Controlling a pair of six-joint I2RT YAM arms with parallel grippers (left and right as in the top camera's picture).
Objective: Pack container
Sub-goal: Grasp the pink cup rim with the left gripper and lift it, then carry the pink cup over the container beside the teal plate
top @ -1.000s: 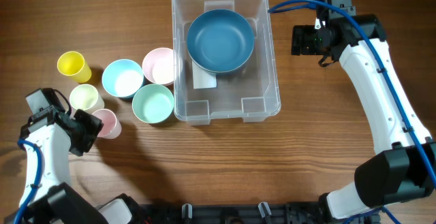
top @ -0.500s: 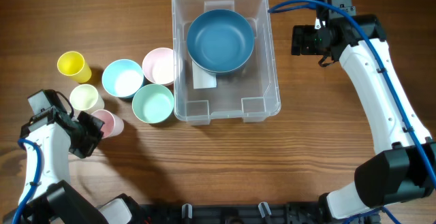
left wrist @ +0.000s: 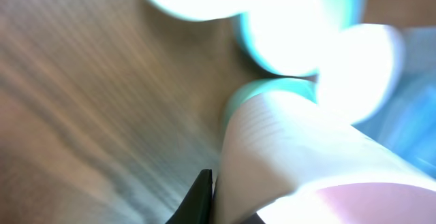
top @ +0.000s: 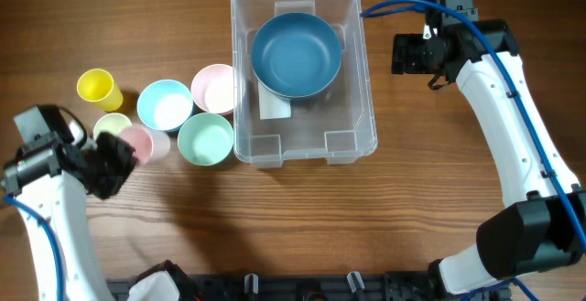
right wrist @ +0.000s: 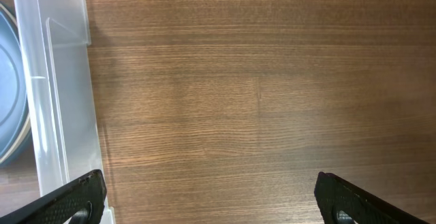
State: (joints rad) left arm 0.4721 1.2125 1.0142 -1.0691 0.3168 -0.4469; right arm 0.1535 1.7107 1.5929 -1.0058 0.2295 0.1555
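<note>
Overhead, the left end effector (top: 122,152), clamped on the small pink plastic cup (top: 139,142) at 9 o'clock of the clear rectangular plastic container (top: 302,129), risked knocking the adjoining pale yellow cup (top: 110,127). The left wrist view was too blurred to judge grip security. In the right wrist view, the right end effector (right wrist: 211,200) was spread apart over bare wooden worktop (right wrist: 238,81) at the container's 3 o'clock.

the clear container (top: 365,118) sits on the wooden table (top: 275,219) with a dark blue bowl (top: 296,54) inside. off to its left, the left gripper (top: 124,153) clasps a pink cup (top: 140,141) near a mint bowl (top: 206,139). the right gripper (top: 406,54) hangs beside the container's right wall, apart.
</note>
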